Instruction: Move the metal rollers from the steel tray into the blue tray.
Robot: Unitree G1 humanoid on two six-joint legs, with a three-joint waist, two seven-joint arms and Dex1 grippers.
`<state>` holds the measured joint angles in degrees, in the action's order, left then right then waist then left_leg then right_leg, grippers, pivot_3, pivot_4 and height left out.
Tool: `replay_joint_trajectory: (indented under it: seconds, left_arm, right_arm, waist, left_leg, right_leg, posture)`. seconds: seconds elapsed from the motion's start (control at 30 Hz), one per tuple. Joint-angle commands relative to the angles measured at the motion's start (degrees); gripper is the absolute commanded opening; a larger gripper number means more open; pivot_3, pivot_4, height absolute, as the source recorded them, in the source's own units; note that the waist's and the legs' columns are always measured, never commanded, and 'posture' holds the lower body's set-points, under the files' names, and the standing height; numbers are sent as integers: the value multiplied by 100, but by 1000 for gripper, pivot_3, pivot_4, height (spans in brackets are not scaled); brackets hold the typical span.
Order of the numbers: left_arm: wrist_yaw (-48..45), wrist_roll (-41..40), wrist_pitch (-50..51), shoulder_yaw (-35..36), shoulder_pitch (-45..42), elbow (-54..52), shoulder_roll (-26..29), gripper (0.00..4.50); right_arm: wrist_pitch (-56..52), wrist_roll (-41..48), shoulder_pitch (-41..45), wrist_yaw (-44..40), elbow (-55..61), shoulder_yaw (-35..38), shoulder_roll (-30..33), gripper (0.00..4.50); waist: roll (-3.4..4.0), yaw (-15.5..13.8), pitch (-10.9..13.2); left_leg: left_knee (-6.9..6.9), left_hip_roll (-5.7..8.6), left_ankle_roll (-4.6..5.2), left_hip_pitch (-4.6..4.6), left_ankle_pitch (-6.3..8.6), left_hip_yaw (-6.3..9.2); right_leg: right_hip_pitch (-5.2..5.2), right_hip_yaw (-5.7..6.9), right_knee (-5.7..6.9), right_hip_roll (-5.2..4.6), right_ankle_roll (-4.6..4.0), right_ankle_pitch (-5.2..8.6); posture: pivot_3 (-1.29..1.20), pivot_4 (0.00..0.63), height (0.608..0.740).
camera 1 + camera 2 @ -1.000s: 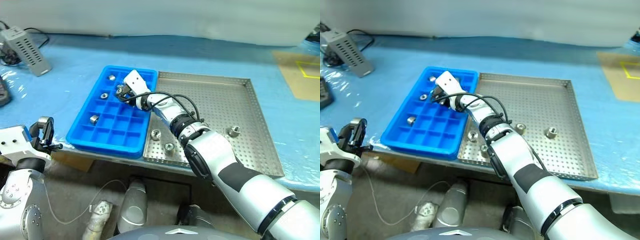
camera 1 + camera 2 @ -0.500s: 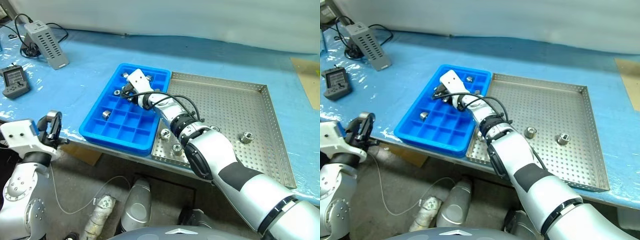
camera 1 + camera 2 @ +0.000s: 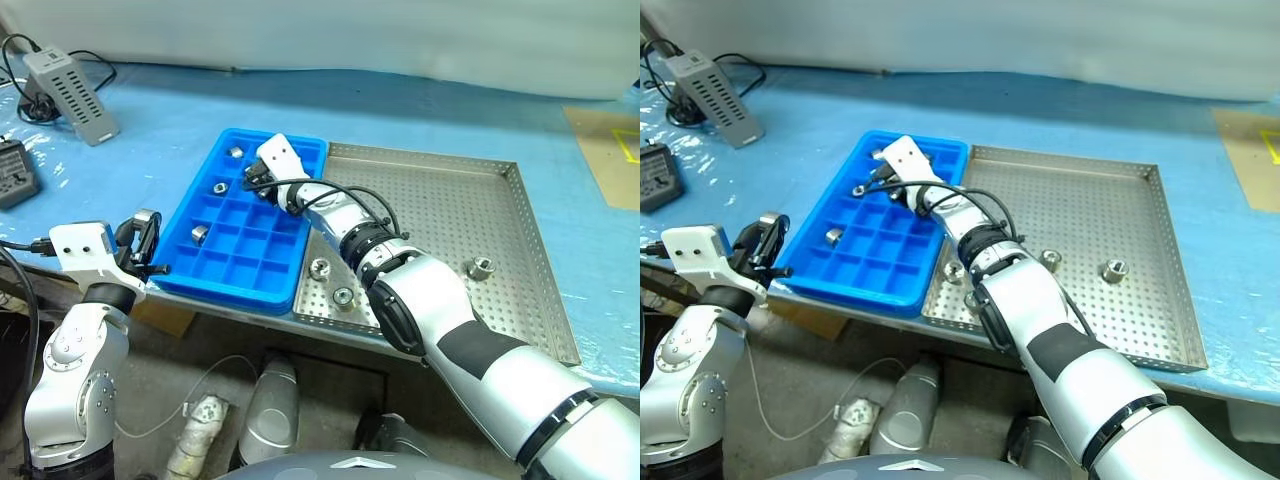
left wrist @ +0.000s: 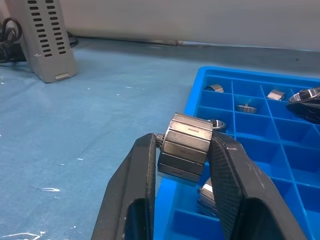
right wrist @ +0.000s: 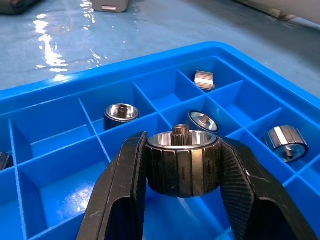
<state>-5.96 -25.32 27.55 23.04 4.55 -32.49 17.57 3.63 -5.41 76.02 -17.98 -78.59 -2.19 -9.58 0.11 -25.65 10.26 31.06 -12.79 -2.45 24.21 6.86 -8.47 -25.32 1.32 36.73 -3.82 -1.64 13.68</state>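
Observation:
The blue tray sits left of the steel tray, their sides touching. Four metal rollers lie in the steel tray, two near its front left corner and two further right. Five more rest in blue tray compartments. My right gripper hovers over the blue tray's far half, shut on a roller just above the compartments. My left gripper is at the blue tray's near left corner, shut on another roller higher than the rim.
A grey vented box with cables stands at the far left of the blue-covered table, and a black device lies nearer. A brown sheet lies at the far right. The table's front edge runs just below both trays.
The camera has shifted. My left gripper, still holding its roller, has come forward and to the right, closer to the blue tray's near left corner. The right gripper stays over the tray's far half.

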Motion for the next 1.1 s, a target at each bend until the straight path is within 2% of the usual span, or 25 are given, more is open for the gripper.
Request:
replay_joint_trajectory:
  seconds: [0.03,0.2,0.5,0.7,0.9,1.1]
  left_arm:
    - [20,11,-36,76,29,-238,44,1154]
    - [-22,-29,-29,41,-17,-219,61,1154]
    - [-262,-105,-25,-278,-584,49,121,1154]
    - [-420,156,-164,-868,-1524,971,30,1154]
    - [-538,460,-444,-1021,-2039,1966,52,1154]
    - [-264,680,-596,-849,-2005,2246,-1,1154]
  right_arm:
    - [95,-48,82,4,85,49,-523,2007]
    - [-6,-73,106,-5,84,66,-593,3521]
    - [232,-60,428,-116,214,127,-352,3521]
    - [136,662,769,-582,561,803,144,3521]
    - [24,748,-7,-1268,1522,677,639,3521]
    - [-935,931,-1299,-1719,3802,285,771,3521]
  waist:
    - [0,-2,0]
    - [0,-2,0]
    - [1,89,0]
    - [3,327,1]
    - [-4,757,-5]
    - [-5,1336,-6]
  left_leg:
    - [0,0,0,0,0,0]
    - [2,0,0,0,0,0]
    - [11,0,-1,-2,0,0]
    - [22,-3,-3,0,-2,-2]
    - [45,1,-4,4,-2,-10]
    - [128,-16,-26,113,-12,8]
  right_leg:
    - [0,0,0,0,0,0]
    - [2,-1,0,1,0,0]
    - [6,0,7,1,-1,-2]
    - [4,0,18,6,-4,-6]
    - [26,3,8,6,-14,-43]
    - [-21,38,17,39,-10,-65]
  posture:
    - [661,150,740]
    - [651,150,740]
    - [568,150,740]
    - [427,150,740]
    - [323,150,740]
    - [282,150,740]
